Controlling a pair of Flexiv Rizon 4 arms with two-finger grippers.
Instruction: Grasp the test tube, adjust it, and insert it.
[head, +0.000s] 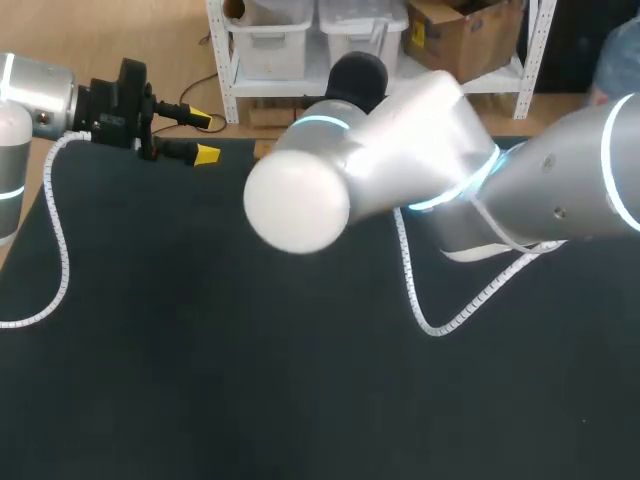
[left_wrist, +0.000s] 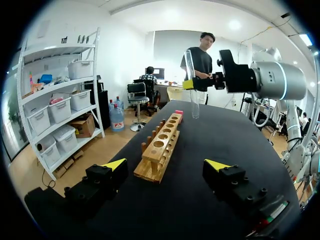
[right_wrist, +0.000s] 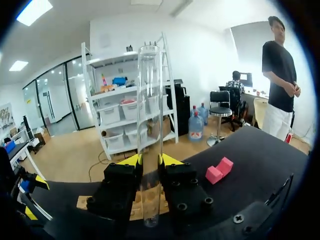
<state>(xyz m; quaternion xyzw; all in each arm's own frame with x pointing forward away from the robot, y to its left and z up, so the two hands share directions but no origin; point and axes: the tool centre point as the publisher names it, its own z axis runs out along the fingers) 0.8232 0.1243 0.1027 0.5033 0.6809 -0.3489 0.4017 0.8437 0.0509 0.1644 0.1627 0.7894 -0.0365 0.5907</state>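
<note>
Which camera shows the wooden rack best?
The left wrist view: the whole rack lies ahead of the left gripper, holes visible. The right wrist view shows only slivers beneath the right gripper; the head view hides nearly all behind the right arm.

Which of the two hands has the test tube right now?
The right hand: it is shut on the clear test tube, held upright. The left hand is open and empty, the wooden rack ahead of it.

Rack (left_wrist: 161, 146) on table (left_wrist: 240, 140) ahead of left gripper (left_wrist: 167, 165); test tube (left_wrist: 191, 82) upright in right gripper (right_wrist: 150, 161), near rack's far end
</note>
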